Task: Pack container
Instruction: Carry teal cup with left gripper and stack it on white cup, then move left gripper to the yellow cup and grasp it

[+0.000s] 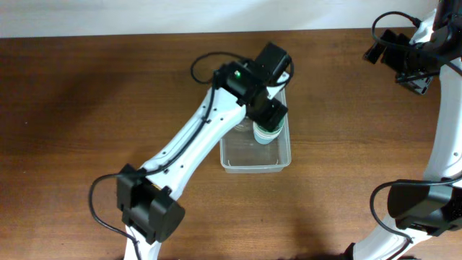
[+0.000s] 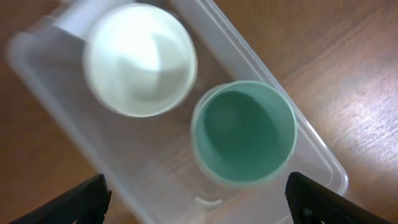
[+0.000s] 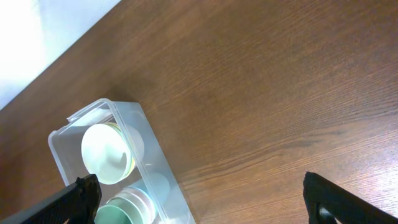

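I see the clear container (image 1: 245, 162) at centre frame on the brown wood-grain counter (image 1: 86, 87), with a white cup (image 2: 140, 59) and a green cup (image 2: 244, 130) standing inside. My left hand (image 2: 199, 202) hovers above it, spread, gripping nothing. My right hand (image 3: 205, 199) hangs spread, well apart from the container. A pale wall (image 1: 144, 14) edges the top.

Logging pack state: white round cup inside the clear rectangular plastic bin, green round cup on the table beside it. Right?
No. The green round cup is also inside the clear rectangular plastic bin, beside the white round cup. The left wrist view shows it.
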Controlling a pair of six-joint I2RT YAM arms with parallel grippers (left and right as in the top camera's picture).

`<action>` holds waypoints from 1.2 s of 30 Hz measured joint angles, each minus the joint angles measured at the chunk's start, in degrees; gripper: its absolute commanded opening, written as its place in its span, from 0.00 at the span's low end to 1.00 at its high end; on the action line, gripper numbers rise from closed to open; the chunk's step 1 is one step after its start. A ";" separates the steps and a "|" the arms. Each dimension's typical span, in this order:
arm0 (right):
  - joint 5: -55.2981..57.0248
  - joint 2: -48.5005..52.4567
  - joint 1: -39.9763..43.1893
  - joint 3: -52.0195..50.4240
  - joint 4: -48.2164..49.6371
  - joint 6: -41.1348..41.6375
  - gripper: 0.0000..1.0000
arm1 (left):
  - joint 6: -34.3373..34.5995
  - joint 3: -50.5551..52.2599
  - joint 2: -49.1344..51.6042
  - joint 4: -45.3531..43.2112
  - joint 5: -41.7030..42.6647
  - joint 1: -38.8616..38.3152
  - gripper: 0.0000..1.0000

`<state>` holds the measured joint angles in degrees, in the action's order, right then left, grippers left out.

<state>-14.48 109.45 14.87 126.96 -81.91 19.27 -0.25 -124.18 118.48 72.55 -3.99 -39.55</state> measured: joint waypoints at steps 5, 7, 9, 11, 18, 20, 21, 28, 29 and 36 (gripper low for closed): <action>0.02 0.00 0.00 0.00 0.00 0.02 0.99 | -0.22 -8.02 -2.19 10.12 -3.43 2.45 1.00; 0.02 0.00 0.00 0.00 0.00 0.00 0.99 | -0.20 -9.57 -3.87 14.75 -4.11 4.63 1.00; 0.02 0.00 0.00 0.00 0.00 0.02 0.99 | 0.07 -10.40 -5.40 19.56 -4.59 7.74 1.00; 0.02 0.00 0.00 0.00 0.00 0.02 0.99 | 0.85 -10.49 -6.23 23.43 -4.79 11.15 1.00; 0.02 0.00 0.00 0.00 0.02 -0.02 0.99 | 2.43 1.18 -7.93 23.89 1.44 24.57 0.91; 0.02 0.00 0.00 0.00 -0.02 0.00 0.99 | 2.84 8.22 -8.00 23.87 2.19 27.74 0.90; 0.00 0.00 0.00 0.00 0.02 0.02 0.99 | 2.86 12.20 -8.35 22.91 2.45 28.83 0.89; 0.02 0.00 0.00 0.00 0.02 -0.02 0.99 | 3.15 29.62 -9.14 14.93 3.85 33.05 0.84; 0.02 0.00 0.00 0.00 0.00 0.02 0.99 | 3.30 30.38 -9.44 14.75 4.02 33.44 0.83; 0.02 0.00 0.00 0.00 0.00 0.00 0.99 | 4.83 33.83 -14.60 13.84 4.26 34.84 0.80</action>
<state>-14.46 109.45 14.87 126.96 -81.91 19.27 4.58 -90.35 103.88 86.39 0.27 -4.71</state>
